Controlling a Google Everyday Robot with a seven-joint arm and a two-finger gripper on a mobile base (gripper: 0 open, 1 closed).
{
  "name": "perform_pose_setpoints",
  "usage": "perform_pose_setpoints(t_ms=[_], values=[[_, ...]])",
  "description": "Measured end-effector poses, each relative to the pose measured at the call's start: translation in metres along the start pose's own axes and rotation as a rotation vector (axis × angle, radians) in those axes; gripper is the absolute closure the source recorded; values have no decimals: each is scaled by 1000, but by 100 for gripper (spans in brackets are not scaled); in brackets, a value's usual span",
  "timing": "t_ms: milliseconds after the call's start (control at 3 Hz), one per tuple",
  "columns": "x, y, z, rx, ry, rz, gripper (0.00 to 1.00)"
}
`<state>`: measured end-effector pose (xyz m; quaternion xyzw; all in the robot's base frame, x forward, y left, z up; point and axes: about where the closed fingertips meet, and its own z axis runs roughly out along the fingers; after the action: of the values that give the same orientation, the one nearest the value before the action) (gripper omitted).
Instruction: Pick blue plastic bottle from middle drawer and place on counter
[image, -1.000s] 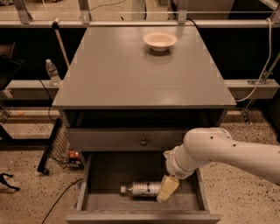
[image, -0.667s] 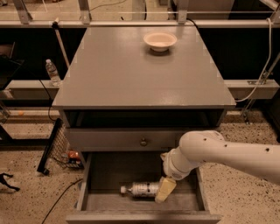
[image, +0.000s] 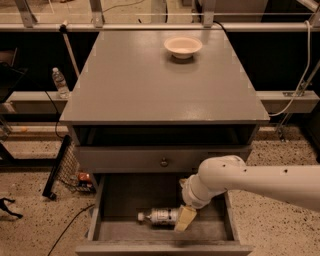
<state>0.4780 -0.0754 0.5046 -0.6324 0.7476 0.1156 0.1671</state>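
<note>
In the camera view, the middle drawer (image: 120, 200) is pulled out all the way. That is so the arm can reach in from above. The blue plastic bottle (image: 161, 216) lies on its side on the drawer floor, near the front wall of the drawer. Its white cap points to the left side of the drawer. It lies flat, so I think it has to be picked up from the top or by its end.

The white arm (image: 250, 180) comes in over the right side of the drawer and bends down into it. The claw (image: 184, 220) is inside the drawer, right at the bottom end of the bottle. It looks like it touches the bottle, or nearly does. The claw is open, so it does not have the bottle yet.

The bench (image: 150, 85) is above the drawer. The bottle should go there later. A white bowl (image: 183, 46) sits on the bench, far back from the drawer, so the front part looks like a good spot.

A second ago, the claw was a bit more to the right in the drawer and a bit higher. Now it is lower and closer to the bottle. The bottle is in about the same place.
</note>
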Motion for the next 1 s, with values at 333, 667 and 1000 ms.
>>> perform_pose_setpoints(t_ms=[333,667,1000], values=[[2,-8,40,-2,-26,-20,0],[4,-8,46,-6,-19,-18,0],[9,-11,65,-22,-10,-30,0]])
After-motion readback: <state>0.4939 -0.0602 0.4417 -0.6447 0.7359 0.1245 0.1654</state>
